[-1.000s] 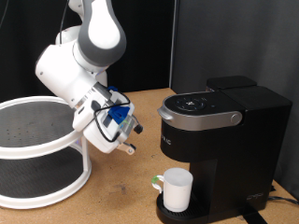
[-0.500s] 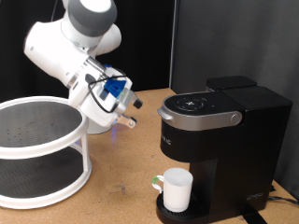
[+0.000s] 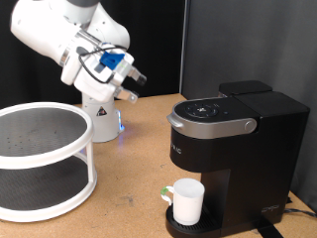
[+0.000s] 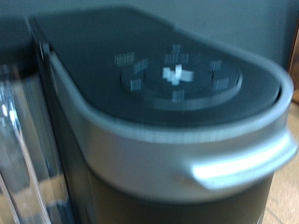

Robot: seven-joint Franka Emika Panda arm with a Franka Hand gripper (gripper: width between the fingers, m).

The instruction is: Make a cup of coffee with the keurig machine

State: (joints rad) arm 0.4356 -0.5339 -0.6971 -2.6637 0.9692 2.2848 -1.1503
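The keurig machine (image 3: 233,149) stands at the exterior view's right, black, with its silver-grey lid handle (image 3: 208,125) down. The white cup (image 3: 186,201) stands upright on the drip tray under the spout. My gripper (image 3: 133,86) hangs in the air at the exterior view's upper left, well above and to the left of the machine, and no picture shows anything between its fingers. The wrist view shows the keurig machine's top (image 4: 173,75) with its button panel and the silver handle (image 4: 234,166), blurred; my fingers do not show there.
A white two-tier round rack (image 3: 45,164) stands at the exterior view's left. My arm's base (image 3: 102,121), with a blue light, is behind it. A dark wall is at the back. The wooden table (image 3: 129,193) lies between the rack and the machine.
My arm has swung up and to the exterior view's left, away from the machine and the table. The cup and the machine have not moved.
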